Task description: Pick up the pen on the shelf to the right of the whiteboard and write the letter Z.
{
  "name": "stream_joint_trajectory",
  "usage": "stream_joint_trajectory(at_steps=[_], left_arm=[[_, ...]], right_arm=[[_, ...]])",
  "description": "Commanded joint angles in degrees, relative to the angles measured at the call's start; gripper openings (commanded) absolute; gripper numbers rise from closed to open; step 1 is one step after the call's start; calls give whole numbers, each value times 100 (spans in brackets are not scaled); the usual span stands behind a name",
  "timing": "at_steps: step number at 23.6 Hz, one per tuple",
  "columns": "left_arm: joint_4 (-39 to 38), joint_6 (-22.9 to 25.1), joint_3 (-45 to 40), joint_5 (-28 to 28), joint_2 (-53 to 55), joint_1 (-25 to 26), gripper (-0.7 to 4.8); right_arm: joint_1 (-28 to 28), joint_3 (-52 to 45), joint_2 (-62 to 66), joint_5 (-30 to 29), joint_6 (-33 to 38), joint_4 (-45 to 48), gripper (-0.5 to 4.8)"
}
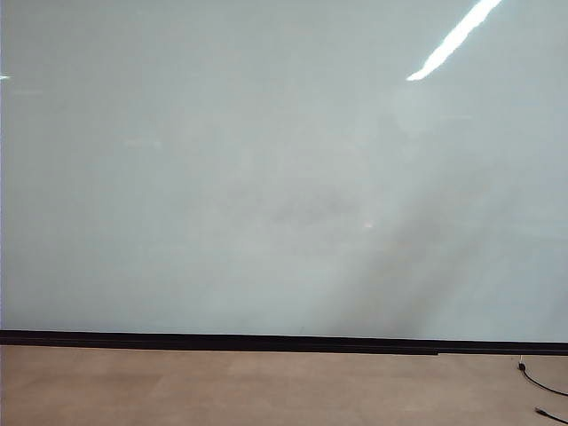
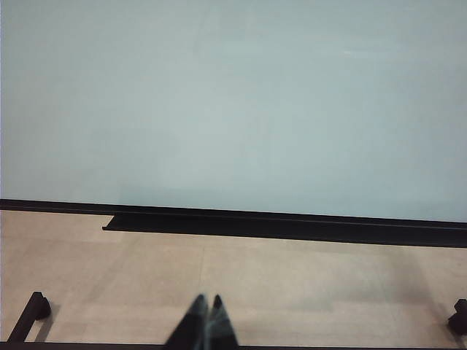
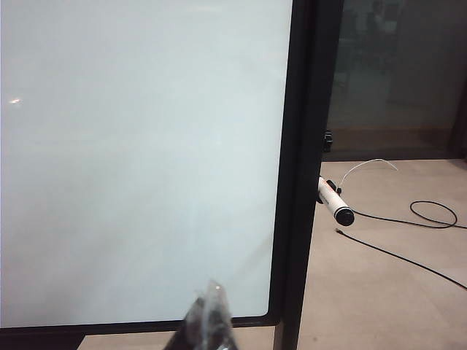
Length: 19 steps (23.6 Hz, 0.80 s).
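**A:** So, where are we on this one? Our whiteboard fills the exterior view and we see no letter Z on it anywhere, just glare and a faint smudge.

**B:** Yeah, nothing's started by the look of it. Our right gripper hangs low in its wrist view with the jaws clenched on nothing, facing the board's dark right frame. The pen sits just past that frame, sticking out from it with its dark cap end toward us. The mount itself is hidden behind the frame, so we can't say how it rests.

**A:** And the left?

**B:** Our left gripper hovers over the tan floor, pointed at the board's black bottom strip. Its tips look pressed together, holding nothing. It's well apart from the pen, so we'd guess it sits this out.

**A:** Makes sense, the pen's parked on the right arm's side. We'd need those jaws released before closing in on the barrel.
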Motion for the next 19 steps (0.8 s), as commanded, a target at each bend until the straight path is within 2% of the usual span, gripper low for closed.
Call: stream_joint_trajectory(at_steps=[1,12,19], left_arm=[[59,24,13,2,2,-2,-4],[59,24,13,2,2,0,-5],[61,24,13,2,2,-2,-4]], right_arm=[[-4,28,4,22,4,74,-9],[-9,28,4,33,4,74,-9],[-9,28,4,2046,0,-448,-9]])
